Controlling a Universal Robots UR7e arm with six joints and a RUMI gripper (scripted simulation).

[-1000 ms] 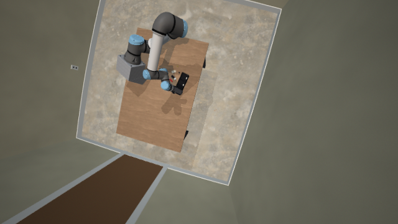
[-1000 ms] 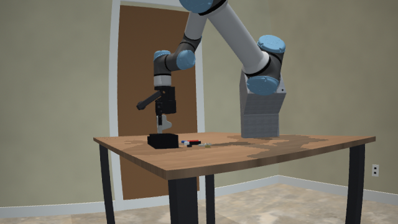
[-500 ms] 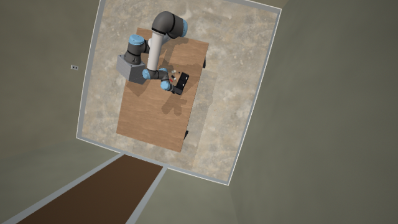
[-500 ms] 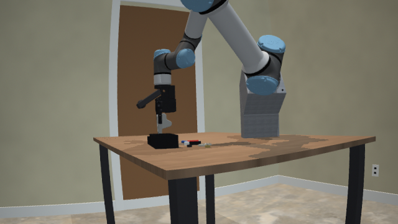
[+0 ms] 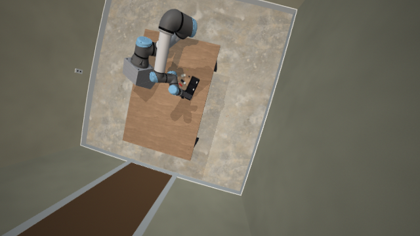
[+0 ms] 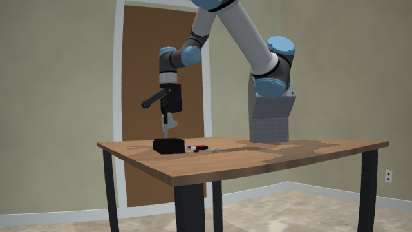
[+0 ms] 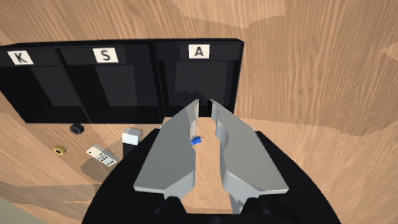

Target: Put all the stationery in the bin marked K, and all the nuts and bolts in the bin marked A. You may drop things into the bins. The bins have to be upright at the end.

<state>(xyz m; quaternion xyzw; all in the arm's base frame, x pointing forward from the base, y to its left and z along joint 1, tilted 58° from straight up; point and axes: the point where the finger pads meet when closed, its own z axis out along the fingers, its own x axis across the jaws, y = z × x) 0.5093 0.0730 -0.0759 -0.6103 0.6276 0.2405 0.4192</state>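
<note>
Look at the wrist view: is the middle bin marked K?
No. The middle bin is marked S; K marks the left bin.
</note>
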